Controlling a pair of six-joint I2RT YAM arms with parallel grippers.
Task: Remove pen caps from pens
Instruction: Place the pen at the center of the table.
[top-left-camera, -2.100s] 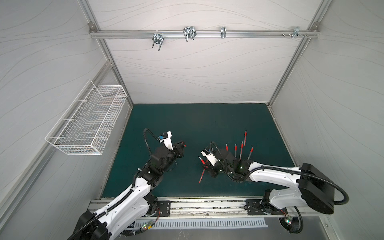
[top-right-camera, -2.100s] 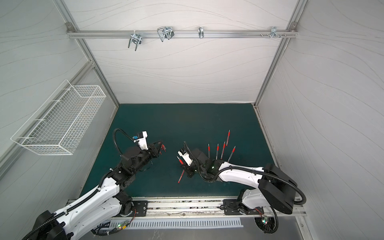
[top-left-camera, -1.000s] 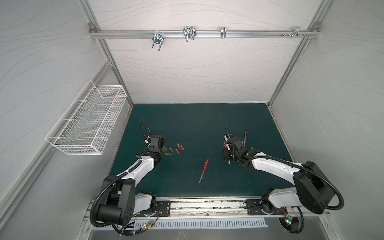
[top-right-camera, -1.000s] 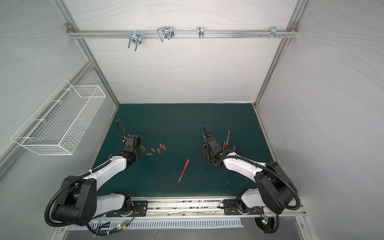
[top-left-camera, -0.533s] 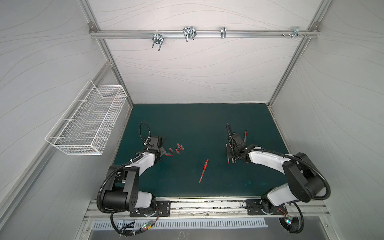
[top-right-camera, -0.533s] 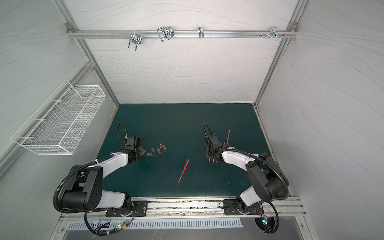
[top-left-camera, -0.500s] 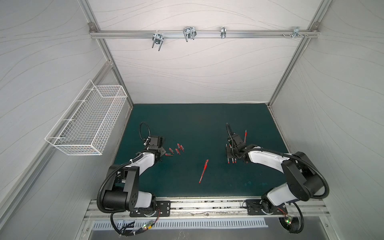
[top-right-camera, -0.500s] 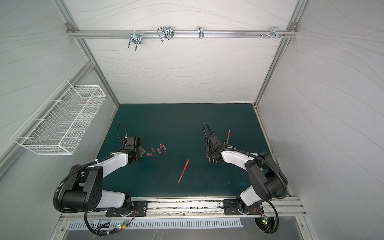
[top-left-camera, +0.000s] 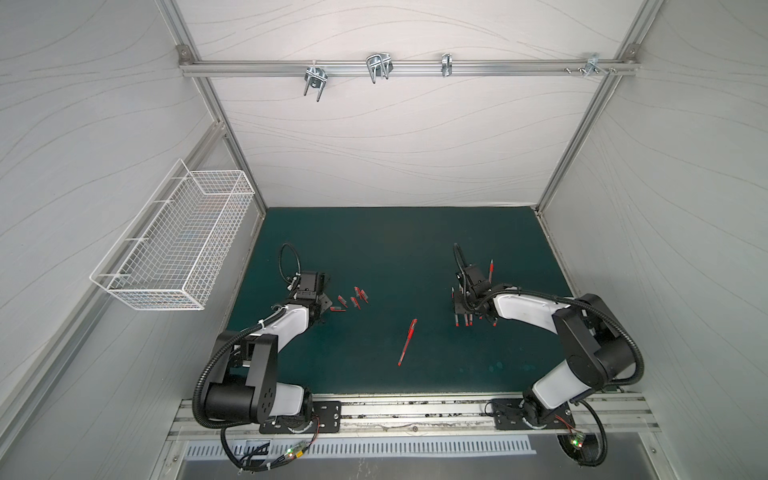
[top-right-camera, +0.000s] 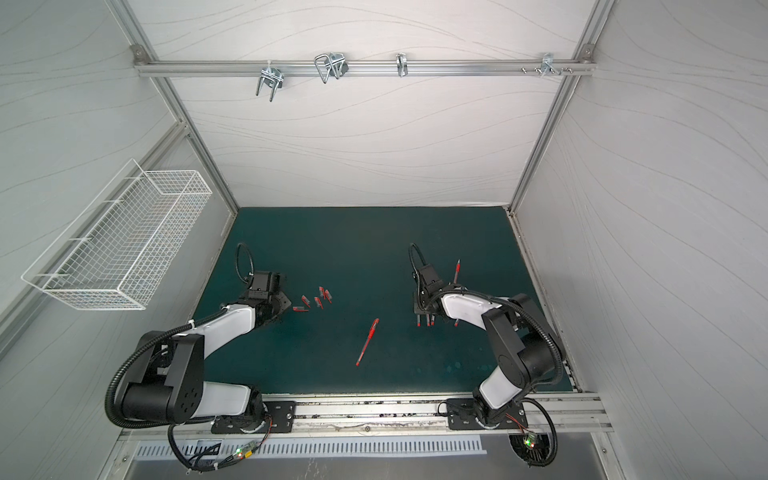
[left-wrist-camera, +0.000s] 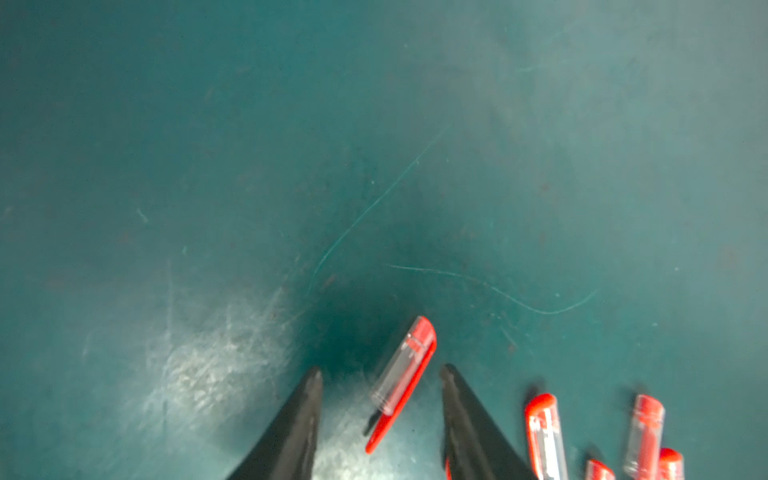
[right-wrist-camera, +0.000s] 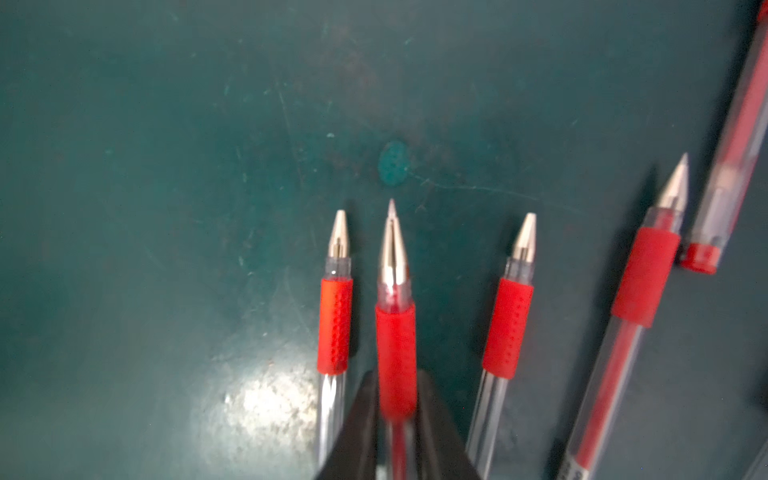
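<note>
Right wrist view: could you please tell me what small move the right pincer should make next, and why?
Likely open the right pincer wide and lift clear. The pen between its jaws has a bare tip and lines up with the bare pens lying on the mat. In a top view, one pen that looks capped lies mid-mat, waiting.

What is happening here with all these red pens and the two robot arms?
Two robot arms are uncapping pens on a green mat. The left gripper is open, and a red cap lies loose between its fingers, beside the other removed caps. The right gripper holds an uncapped pen by its red grip, among a row of pens already uncapped. One capped pen lies alone in the middle of the mat, not yet done.
</note>
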